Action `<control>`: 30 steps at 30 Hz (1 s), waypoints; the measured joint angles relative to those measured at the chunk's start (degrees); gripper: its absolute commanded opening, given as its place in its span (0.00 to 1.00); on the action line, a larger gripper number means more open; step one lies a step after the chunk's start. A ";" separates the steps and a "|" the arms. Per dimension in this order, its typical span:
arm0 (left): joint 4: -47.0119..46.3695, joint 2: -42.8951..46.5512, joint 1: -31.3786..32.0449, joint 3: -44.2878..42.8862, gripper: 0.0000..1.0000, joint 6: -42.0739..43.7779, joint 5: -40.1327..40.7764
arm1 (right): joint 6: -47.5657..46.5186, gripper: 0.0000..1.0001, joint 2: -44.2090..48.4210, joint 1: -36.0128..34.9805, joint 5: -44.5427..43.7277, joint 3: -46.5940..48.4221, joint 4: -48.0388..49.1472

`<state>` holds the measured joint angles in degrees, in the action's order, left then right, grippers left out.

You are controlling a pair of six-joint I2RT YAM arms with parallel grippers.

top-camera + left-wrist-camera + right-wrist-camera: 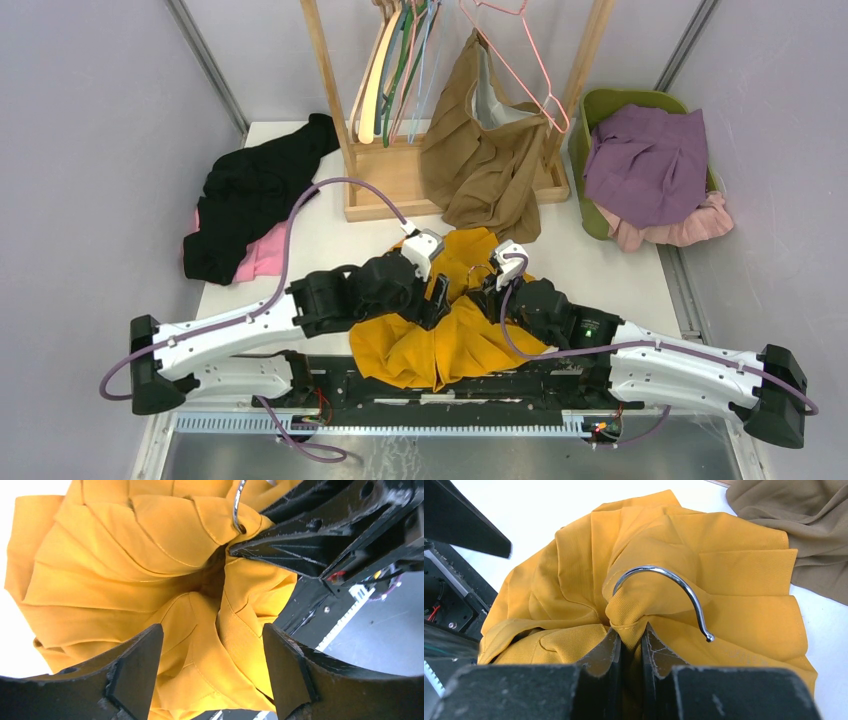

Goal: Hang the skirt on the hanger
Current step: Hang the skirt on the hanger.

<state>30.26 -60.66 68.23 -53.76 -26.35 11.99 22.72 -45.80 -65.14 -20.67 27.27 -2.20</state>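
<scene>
R pincer (630, 635) clenched on a fold of the yellow skirt (734, 575), right at base of hanger hook (659, 569); hook sticks up out of the fabric. L pincer (212, 645) released, jaws spread wide, skirt straight ahead betw them, no contact visible. Skirt lies bunched on tabletop (600, 260) betw both arms, near edge, pleats fanning out from hook. Hanger body hidden under cloth, so can't tell its long axis. R arm has the grip, L is the free one. Green basket (577, 150) far right holds purple cloth (645, 165) + pink cloth (680, 230).
</scene>
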 measured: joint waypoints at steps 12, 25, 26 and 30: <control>16.65 9.01 1.38 5.03 0.85 -12.11 -2.19 | -0.09 0.01 3.32 0.00 -1.29 0.04 -2.93; 16.11 1.86 2.16 7.78 0.85 -12.66 -4.52 | -0.22 0.01 3.41 -0.02 -1.64 0.70 -4.37; 15.93 1.01 2.43 7.56 0.85 -12.61 -4.33 | -0.22 0.01 3.43 -0.02 -1.64 0.70 -4.44; 14.03 -1.60 3.30 6.47 0.85 -10.95 -3.61 | -0.22 0.01 3.76 0.00 -1.66 0.70 -4.87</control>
<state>44.29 -62.26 71.53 -47.29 -37.30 8.38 22.50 -42.04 -65.14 -22.33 27.97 -7.07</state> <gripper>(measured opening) 0.853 0.166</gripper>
